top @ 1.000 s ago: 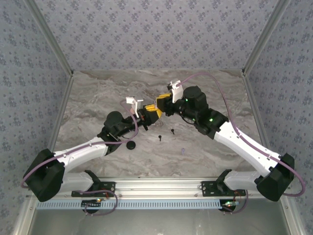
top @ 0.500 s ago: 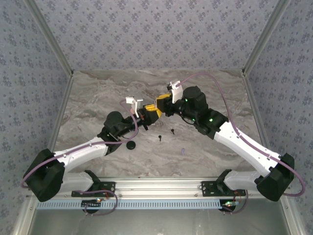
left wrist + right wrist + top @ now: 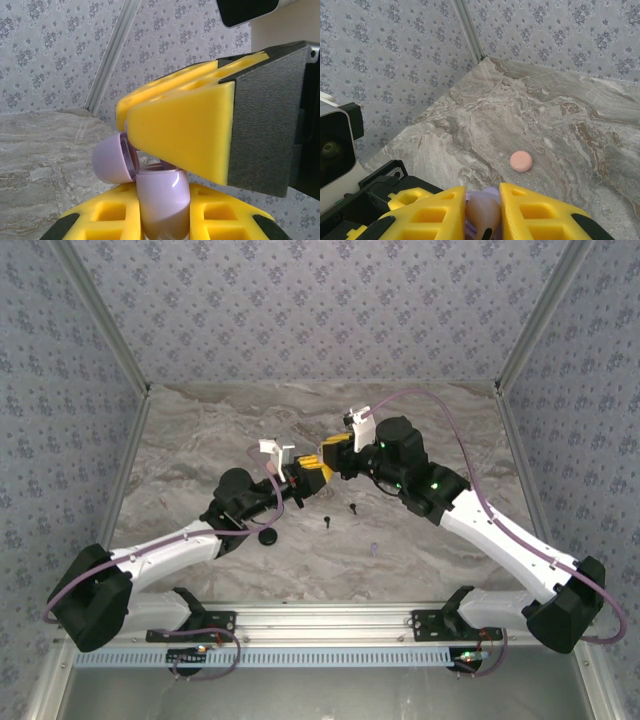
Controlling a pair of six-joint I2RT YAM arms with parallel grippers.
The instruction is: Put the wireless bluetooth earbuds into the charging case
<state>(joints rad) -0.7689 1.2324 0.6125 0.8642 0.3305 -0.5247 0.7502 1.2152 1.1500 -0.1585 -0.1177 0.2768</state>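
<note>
Marble-look table [image 3: 200, 455] w/ flowered wallpaper on three sides; both arms meet just above its centre. Left gripper [image 3: 306, 473] is clamped on a lavender charging case [image 3: 162, 197]. Case body is upright betw. the yellow fingers, lid [image 3: 114, 161] hinged open toward 9 o'clock in the left wrist view. Right gripper [image 3: 336, 454] reaches in from 2 o'clock, jaws closed on a pale bud [image 3: 482, 212] that sits right over the case mouth; touching or just short, can't tell. On the table at 6 o'clock of the grippers lie a black bud [image 3: 326, 520] and a second dark bit [image 3: 352, 507]. A lavender bud [image 3: 374, 549] is at 5 o'clock, a black disc [image 3: 267, 537] at 7, and a pink disc [image 3: 521, 161] lies further out in the right wrist view. Risks, as I judge them: the bud is tiny & rounded, so if tilted vs. its pocket it'll likely jam on the rim or pop out on release. Pushing down hard could twist the case in the left grip. The right finger is v. close to the lid and may knock it shut.
</note>
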